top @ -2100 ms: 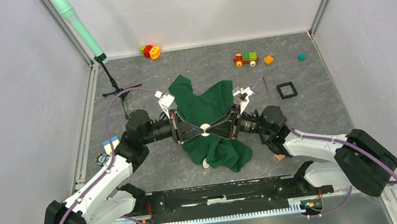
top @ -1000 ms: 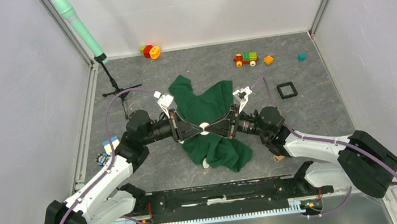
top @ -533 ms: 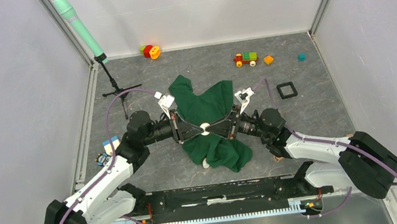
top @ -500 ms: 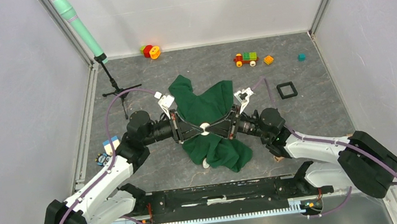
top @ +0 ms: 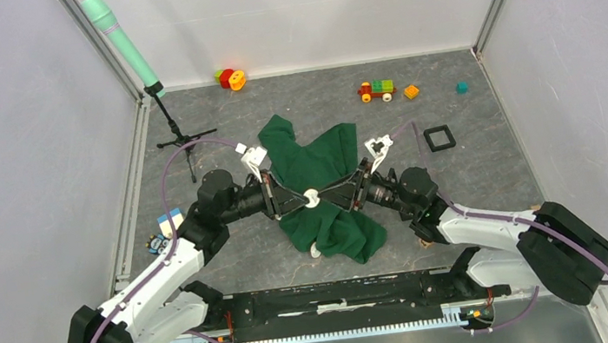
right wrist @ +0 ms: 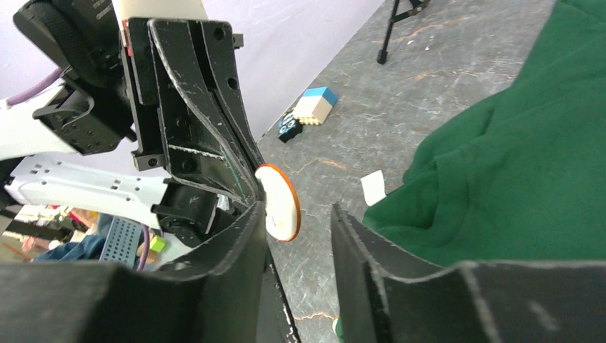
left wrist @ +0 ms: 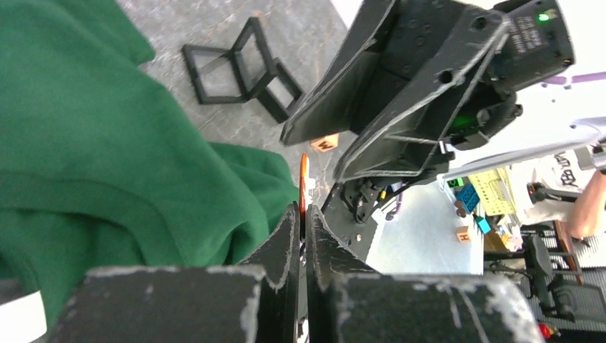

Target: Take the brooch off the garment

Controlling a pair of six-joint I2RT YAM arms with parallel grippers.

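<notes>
The green garment [top: 317, 165] lies crumpled mid-table; it also shows in the left wrist view [left wrist: 107, 157] and the right wrist view [right wrist: 514, 179]. The brooch [top: 311, 197] is a small white disc with an orange rim, held well above the cloth between both grippers. My left gripper [top: 299, 198] is shut on it; in the left wrist view the disc's orange edge [left wrist: 303, 182] sticks out between the closed fingers. My right gripper [top: 325, 193] faces it from the right. In the right wrist view its jaws [right wrist: 299, 214] stand apart, with the brooch [right wrist: 279, 202] against the left finger.
A black square frame [top: 439, 137] lies to the right of the garment. A toy train [top: 376, 90], an orange block [top: 411, 92] and a teal cube [top: 462, 87] sit at the back right. A microphone tripod [top: 178, 139] stands at the back left. A blue-white block [top: 170, 221] lies by my left arm.
My right wrist has shifted a little to the right and turned slightly. The left arm and the brooch have stayed at the same spot over the garment.
</notes>
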